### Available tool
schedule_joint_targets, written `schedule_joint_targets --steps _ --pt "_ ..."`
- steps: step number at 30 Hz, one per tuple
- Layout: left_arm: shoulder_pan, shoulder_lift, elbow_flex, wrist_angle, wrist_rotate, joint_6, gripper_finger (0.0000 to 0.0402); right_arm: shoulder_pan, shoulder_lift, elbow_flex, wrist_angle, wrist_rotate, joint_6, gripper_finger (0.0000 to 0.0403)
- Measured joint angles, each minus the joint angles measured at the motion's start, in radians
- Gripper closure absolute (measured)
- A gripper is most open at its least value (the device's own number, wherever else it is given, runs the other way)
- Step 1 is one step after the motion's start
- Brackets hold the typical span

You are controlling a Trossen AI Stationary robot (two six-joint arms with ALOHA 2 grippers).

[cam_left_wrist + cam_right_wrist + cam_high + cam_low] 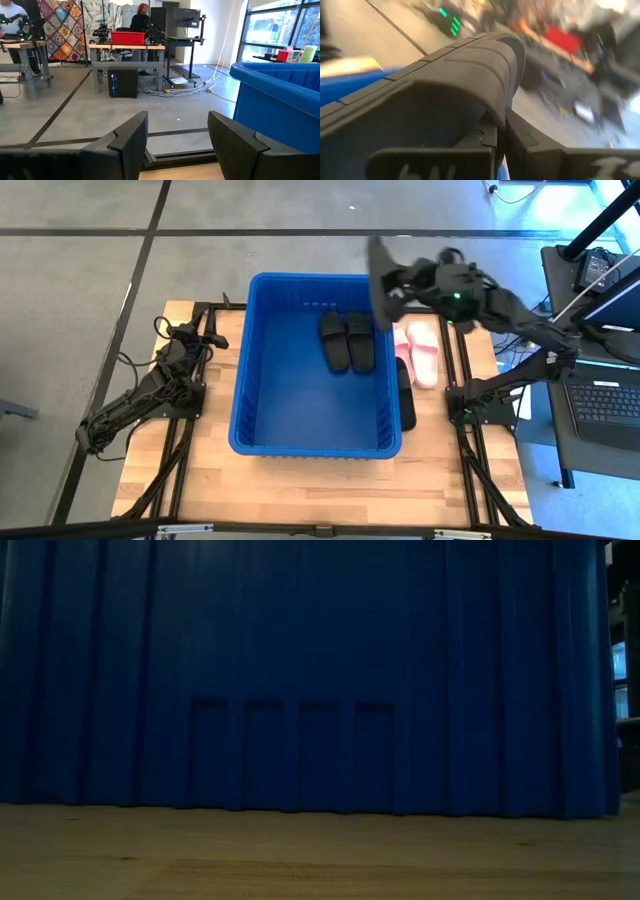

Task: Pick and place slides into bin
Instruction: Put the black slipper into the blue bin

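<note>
Right gripper point(392, 288) grasps a black slide point(381, 275) above the bin's point(240, 380) far-right corner.

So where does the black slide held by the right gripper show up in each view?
High view: the held black slide hangs from the right gripper over the bin's far right corner.
Low view: not in it; only the bin wall shows.
Left wrist view: not in it.
Right wrist view: it fills the picture, clamped between the fingers.
Shared landmark: the blue bin, also seen in the left wrist view.
</note>
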Motion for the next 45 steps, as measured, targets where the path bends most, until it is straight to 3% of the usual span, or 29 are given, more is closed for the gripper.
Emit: schedule_joint_targets --steps 5,9,15,22,26,32,45 --pt "0.000 0.000 0.000 0.000 0.000 0.000 0.0200 -0.002 0.171 0.000 0.264 -0.040 -0.223 0.0389" --pt "0.000 0.000 0.000 0.000 0.000 -0.001 0.0200 -0.010 0.334 0.036 0.351 -0.039 -0.341 0.0389" --pt "0.000 0.000 0.000 0.000 0.000 0.000 0.0200 -0.024 0.607 0.245 0.267 -0.039 -0.387 0.0389" --pt "0.000 0.000 0.000 0.000 0.000 0.000 0.0200 -0.057 0.852 0.501 -0.024 -0.039 -0.343 0.0388" --pt "0.000 0.000 0.000 0.000 0.000 0.000 0.0200 -0.077 0.938 0.578 -0.139 -0.037 -0.286 0.0388" --pt "0.000 0.000 0.000 0.000 0.000 0.000 0.0200 -0.096 1.013 0.585 -0.230 -0.044 -0.215 0.0387" --pt "0.000 0.000 0.000 0.000 0.000 0.000 0.0200 -0.093 1.114 0.585 -0.242 -0.135 -0.108 0.0387"
